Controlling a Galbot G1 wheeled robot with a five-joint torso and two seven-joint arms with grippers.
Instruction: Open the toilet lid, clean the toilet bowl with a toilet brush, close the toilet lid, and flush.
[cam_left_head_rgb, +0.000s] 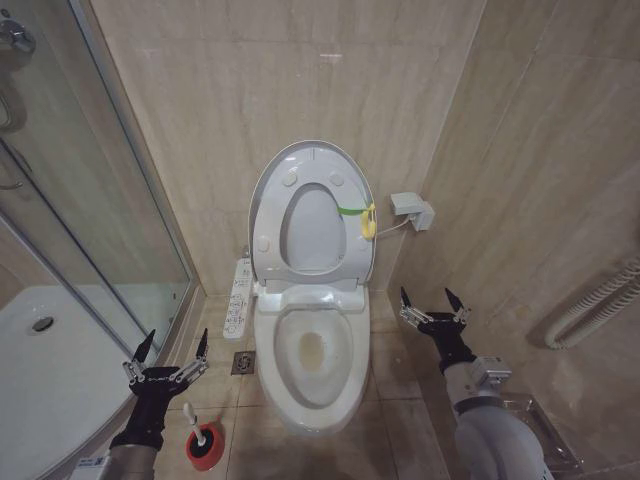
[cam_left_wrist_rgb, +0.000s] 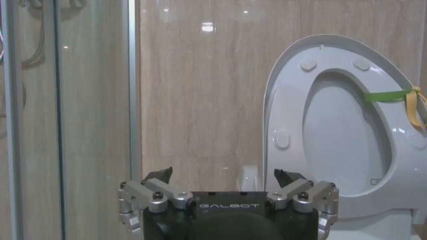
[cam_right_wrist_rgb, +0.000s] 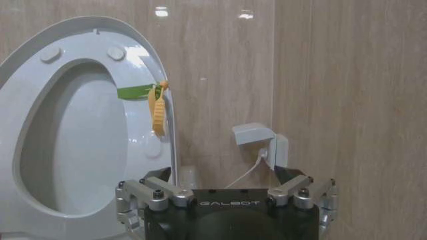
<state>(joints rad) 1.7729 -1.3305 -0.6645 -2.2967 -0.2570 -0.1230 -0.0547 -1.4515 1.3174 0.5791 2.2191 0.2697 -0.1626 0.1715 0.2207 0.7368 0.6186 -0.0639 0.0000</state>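
Head view showed the lid (cam_left_head_rgb: 266, 205) raised upright against the wall, the seat ring (cam_left_head_rgb: 352, 262) lifted with it, a green strap (cam_left_head_rgb: 349, 211) and yellow ring (cam_left_head_rgb: 368, 222) at its edge. The bowl (cam_left_head_rgb: 311, 352) stood open below (faint yellowish water inside, as far as could be told), its button panel (cam_left_head_rgb: 239, 296) on the robot's left. The brush (cam_left_head_rgb: 192, 419) sat in its red cup (cam_left_head_rgb: 205, 449) on the floor beside the bowl. The left gripper (cam_left_head_rgb: 174, 348) was held level, high up and left of the brush, wide open and empty. The right gripper (cam_left_head_rgb: 431, 302) hung right of the bowl, likewise spread, holding nothing.
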